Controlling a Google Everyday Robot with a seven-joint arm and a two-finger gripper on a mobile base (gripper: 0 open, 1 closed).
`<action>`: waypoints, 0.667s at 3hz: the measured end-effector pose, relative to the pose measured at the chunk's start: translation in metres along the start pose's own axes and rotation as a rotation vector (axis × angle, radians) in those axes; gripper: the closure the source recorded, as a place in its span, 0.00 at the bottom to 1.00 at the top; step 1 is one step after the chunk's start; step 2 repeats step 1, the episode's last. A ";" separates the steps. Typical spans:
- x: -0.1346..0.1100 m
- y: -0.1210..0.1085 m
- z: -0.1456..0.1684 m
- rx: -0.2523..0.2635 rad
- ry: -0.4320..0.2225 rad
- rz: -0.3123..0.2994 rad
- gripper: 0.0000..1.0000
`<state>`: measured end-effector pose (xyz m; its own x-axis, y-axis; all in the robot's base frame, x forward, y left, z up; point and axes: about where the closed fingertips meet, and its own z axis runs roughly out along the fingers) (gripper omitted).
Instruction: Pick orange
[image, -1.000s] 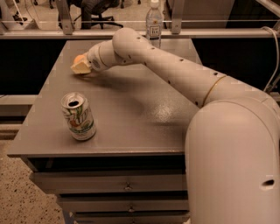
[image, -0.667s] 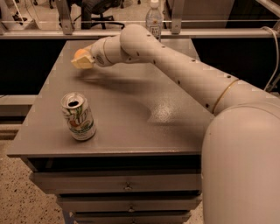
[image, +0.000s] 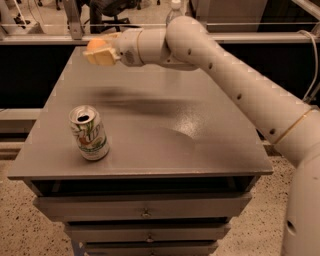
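The orange (image: 95, 45) is a small round orange fruit held between the cream fingers (image: 103, 58) of my gripper (image: 99, 49). The gripper is shut on it and holds it in the air above the far left part of the grey table (image: 165, 135). The arm's shadow lies on the tabletop below. My white arm reaches in from the right across the table's back.
A green-and-white soda can (image: 89, 132) stands upright near the table's front left. A clear bottle (image: 175, 7) stands behind the arm at the back edge. Drawers (image: 145, 212) run below the tabletop. A rail and office chairs are behind the table.
The gripper has risen from the tabletop at the far left, carrying the orange up with it. The soda can has not moved.
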<state>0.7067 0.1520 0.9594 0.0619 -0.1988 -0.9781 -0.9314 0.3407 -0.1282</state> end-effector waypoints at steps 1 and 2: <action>-0.003 0.003 -0.002 -0.006 -0.009 -0.002 1.00; -0.003 0.003 -0.002 -0.006 -0.009 -0.002 1.00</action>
